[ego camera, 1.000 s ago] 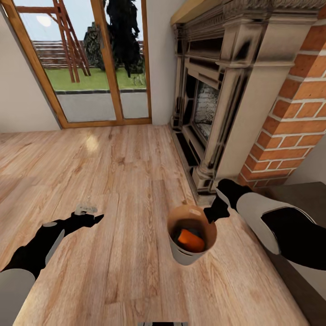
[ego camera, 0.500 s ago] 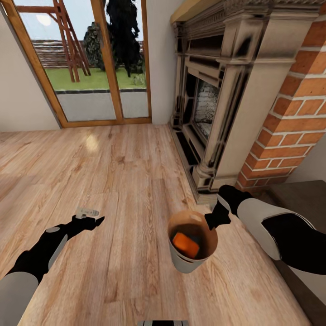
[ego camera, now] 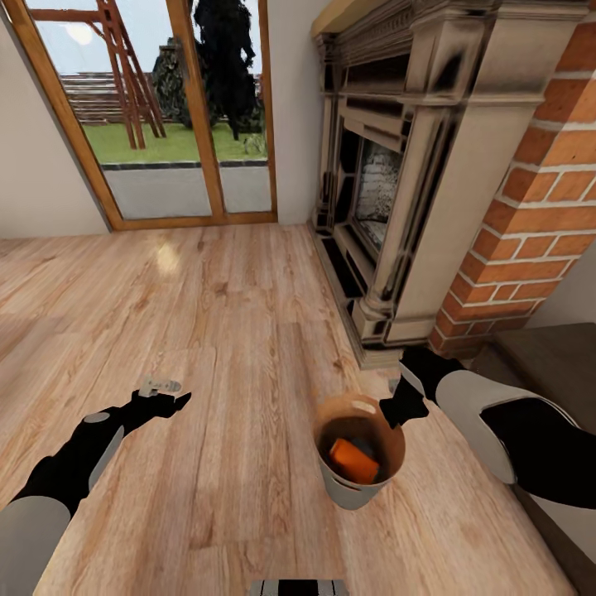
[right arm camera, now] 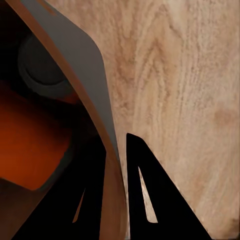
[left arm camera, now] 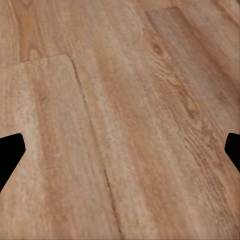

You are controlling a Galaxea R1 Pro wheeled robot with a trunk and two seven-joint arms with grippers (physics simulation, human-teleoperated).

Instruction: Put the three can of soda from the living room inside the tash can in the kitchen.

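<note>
My right gripper (ego camera: 399,404) is shut on the rim of the tash can (ego camera: 348,490), a small grey-white bin with a tan-brown inside, held just above the wood floor. In the right wrist view the fingers (right arm camera: 150,200) pinch the bin's wall (right arm camera: 75,45) from both sides. An orange can of soda (ego camera: 354,460) lies tilted inside, with a dark shape behind it that I cannot identify. The right wrist view shows the orange can (right arm camera: 30,150) and a grey metal can top (right arm camera: 42,65). My left gripper (ego camera: 163,403) hangs open and empty over bare planks (left arm camera: 120,120).
This is the living room. A brick fireplace (ego camera: 546,215) with a pale stone surround (ego camera: 430,190) stands close on the right. Wood-framed glass doors (ego camera: 165,124) are at the back. A dark grey surface (ego camera: 550,360) lies at the right edge. Open plank floor (ego camera: 207,281) stretches ahead and left.
The whole view has shifted a little, so the camera has moved. The bin stays in my right gripper and sits slightly lower in the picture; the orange can has shifted inside it.
</note>
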